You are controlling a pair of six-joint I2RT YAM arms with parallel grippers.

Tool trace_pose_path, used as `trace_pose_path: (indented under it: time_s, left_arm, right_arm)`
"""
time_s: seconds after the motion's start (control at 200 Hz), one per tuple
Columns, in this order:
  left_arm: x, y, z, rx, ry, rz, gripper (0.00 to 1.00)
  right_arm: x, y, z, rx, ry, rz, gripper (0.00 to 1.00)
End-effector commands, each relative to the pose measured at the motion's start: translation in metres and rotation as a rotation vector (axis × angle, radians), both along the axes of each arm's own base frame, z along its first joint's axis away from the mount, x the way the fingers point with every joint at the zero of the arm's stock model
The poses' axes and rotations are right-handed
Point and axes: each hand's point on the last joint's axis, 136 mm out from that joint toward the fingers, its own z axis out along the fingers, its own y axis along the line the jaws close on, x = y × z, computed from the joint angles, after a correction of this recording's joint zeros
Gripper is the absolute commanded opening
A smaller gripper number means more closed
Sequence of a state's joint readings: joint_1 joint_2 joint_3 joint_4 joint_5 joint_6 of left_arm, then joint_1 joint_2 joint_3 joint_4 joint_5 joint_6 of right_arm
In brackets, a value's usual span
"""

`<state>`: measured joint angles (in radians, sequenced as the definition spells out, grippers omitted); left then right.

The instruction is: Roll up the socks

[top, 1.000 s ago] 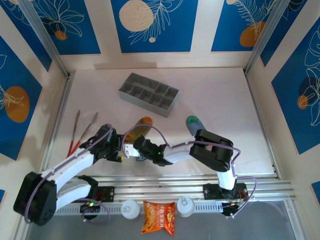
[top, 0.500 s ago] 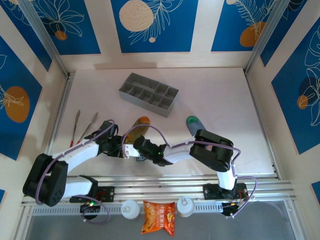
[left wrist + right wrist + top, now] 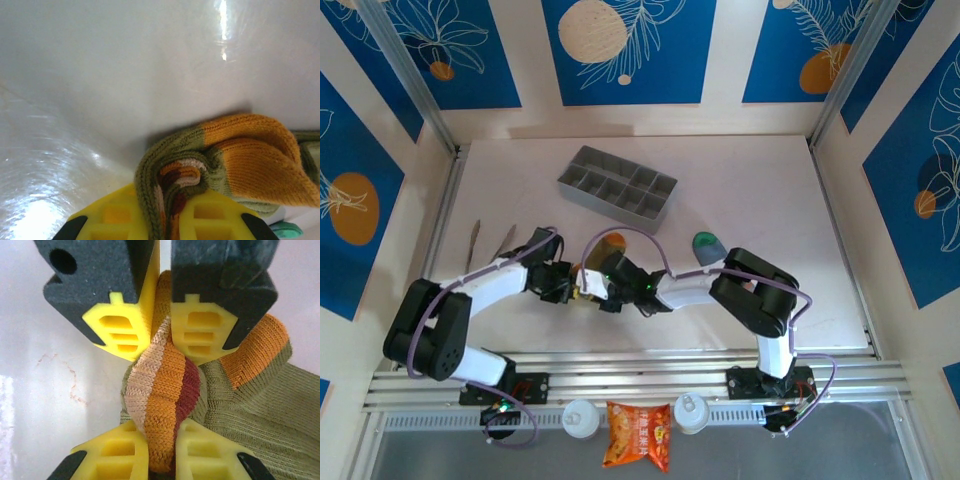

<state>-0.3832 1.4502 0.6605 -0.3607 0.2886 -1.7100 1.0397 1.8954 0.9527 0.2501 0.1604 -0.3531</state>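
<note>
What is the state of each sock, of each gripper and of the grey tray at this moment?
olive-brown sock, bunched up, its striped cuff pinched by both grippers.
grey-blue sock, lying on the table, not held, its green toe showing.
left gripper, shut on the olive-brown sock.
right gripper, shut on the olive-brown sock.
grey tray, upright on the table, not touched.

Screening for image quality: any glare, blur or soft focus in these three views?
Left wrist: bright glare streaks on the table, bottom edge soft, olive-brown sock sharp. Right wrist: knit crisp at close range. Top external: evenly lit, sharp, only faint shadows.
</note>
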Motion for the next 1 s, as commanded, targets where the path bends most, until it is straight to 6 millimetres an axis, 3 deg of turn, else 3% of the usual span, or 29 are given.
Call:
trace_pose_path:
  time_s: [0.0, 0.155, 0.305, 0.445, 0.635, 0.995]
  left_arm:
    - [-0.100, 0.023, -0.030, 0.125, 0.417, -0.075, 0.00]
    - [-0.116, 0.031, -0.027, 0.184, 0.486, -0.040, 0.00]
    - [-0.118, 0.038, -0.017, 0.271, 0.512, 0.000, 0.00]
    - [-0.116, 0.038, -0.015, 0.320, 0.544, 0.007, 0.00]
    - [-0.112, 0.032, -0.018, 0.343, 0.569, -0.001, 0.00]
    - [-0.106, 0.029, -0.014, 0.355, 0.564, 0.003, 0.00]
  right_arm:
    - [-0.052, -0.028, -0.053, -0.129, 0.335, 0.024, 0.01]
    - [-0.051, -0.023, -0.022, -0.012, 0.363, 0.011, 0.31]
    - [-0.047, -0.024, 0.013, 0.099, 0.336, -0.034, 0.43]
    - [-0.044, -0.025, 0.034, 0.198, 0.356, -0.120, 0.48]
    - [-0.052, -0.015, 0.044, 0.252, 0.434, -0.167, 0.52]
    - [-0.037, -0.005, 0.022, 0.177, 0.479, -0.275, 0.49]
